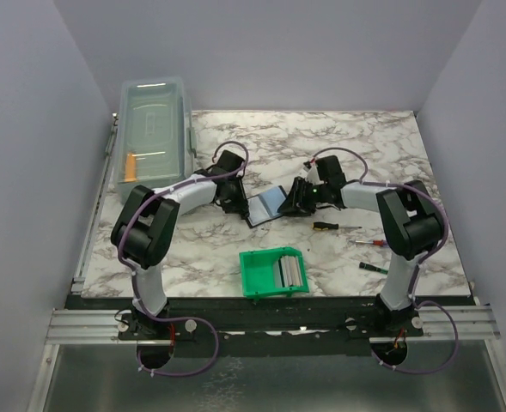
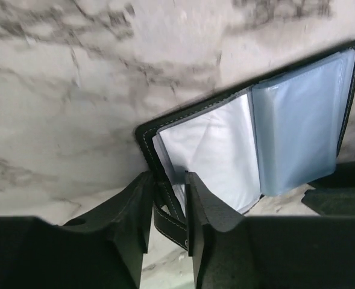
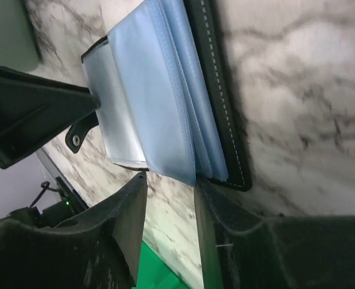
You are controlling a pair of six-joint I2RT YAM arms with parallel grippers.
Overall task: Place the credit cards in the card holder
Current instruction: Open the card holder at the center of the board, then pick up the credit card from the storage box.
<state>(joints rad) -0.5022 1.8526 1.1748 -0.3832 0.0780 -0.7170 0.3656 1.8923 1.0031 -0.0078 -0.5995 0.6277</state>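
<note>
The card holder (image 1: 266, 206) lies open on the marble table between my two grippers, with a black cover and blue-grey clear sleeves (image 2: 298, 120). My left gripper (image 1: 238, 204) is closing on its black cover edge and strap (image 2: 168, 177). My right gripper (image 1: 292, 204) is open at the opposite side. In the right wrist view the sleeves' (image 3: 159, 90) corner reaches just to the gap between the fingertips (image 3: 170, 179). The credit cards (image 1: 290, 271), grey and silver, stand in the green bin (image 1: 257, 279) nearer the front.
A clear lidded box (image 1: 154, 129) holding an orange item stands at the back left. Three screwdrivers (image 1: 334, 227) lie right of the card holder and bin. The green bin also shows in the right wrist view (image 3: 159, 274).
</note>
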